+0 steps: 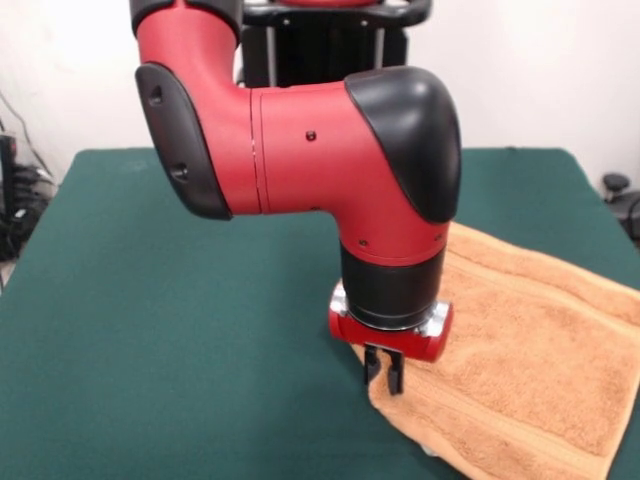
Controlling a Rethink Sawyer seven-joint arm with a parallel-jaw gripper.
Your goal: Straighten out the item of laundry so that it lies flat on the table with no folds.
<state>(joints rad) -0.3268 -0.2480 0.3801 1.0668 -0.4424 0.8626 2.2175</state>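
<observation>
The item of laundry [520,350], an orange-tan terry towel, lies spread on the right half of the dark green table [170,300], reaching toward the near right corner. A woven band runs along its far edge and another near its front edge. My gripper [384,372] hangs straight down from the red and black arm over the towel's left edge, its two short black fingers close together at the cloth. Whether they pinch the towel's edge cannot be made out. The arm's bulk hides the towel's far left corner.
The left half of the table is bare green cloth. Cables and dark equipment [20,200] sit beyond the table's left edge, and a dark object [620,195] stands off its far right edge.
</observation>
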